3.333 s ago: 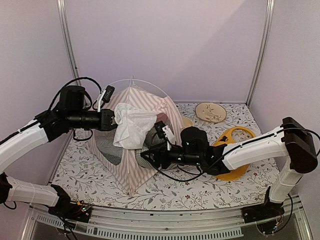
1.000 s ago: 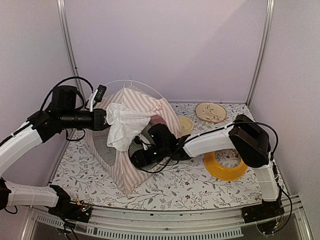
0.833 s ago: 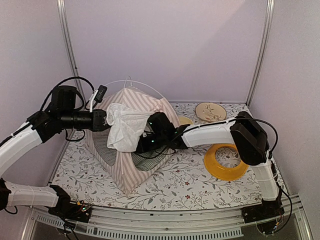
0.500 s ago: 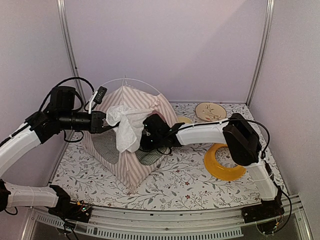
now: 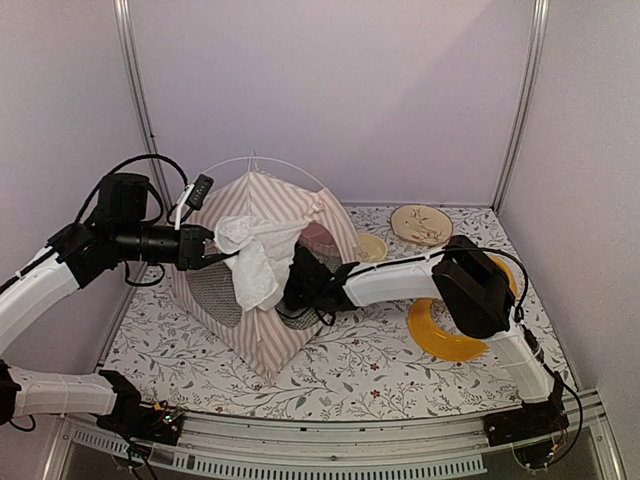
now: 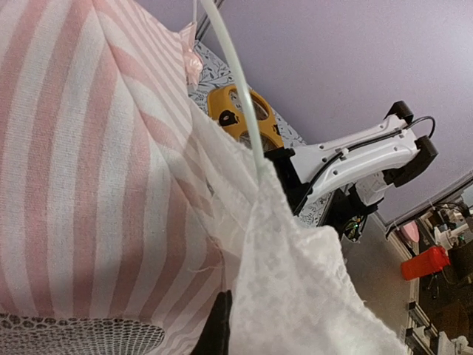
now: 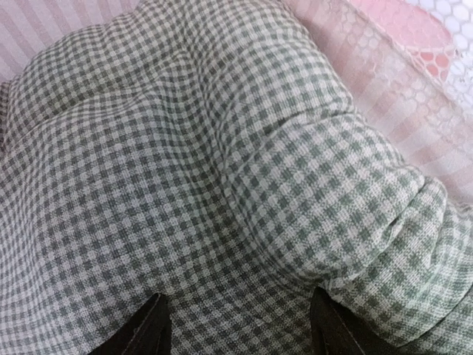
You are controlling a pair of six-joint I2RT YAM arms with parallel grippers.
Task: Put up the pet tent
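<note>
The left claw (image 5: 207,257) pinches the white sheer door flap (image 5: 255,250), lifting it off the doorway of the striped pet tent (image 5: 270,205), which stands at the back left of the floral table (image 5: 380,370). The right claw (image 5: 298,285) reaches into that doorway.

From the left wrist, the flap drapes past a thin white pole (image 6: 236,96). A harder tug would likely tip the light tent or pull the pole out.

From the right wrist, the spread fingers press on the green-and-white checked cushion (image 7: 185,148). Pushing on could bunch it or shove the tent sideways.
</note>
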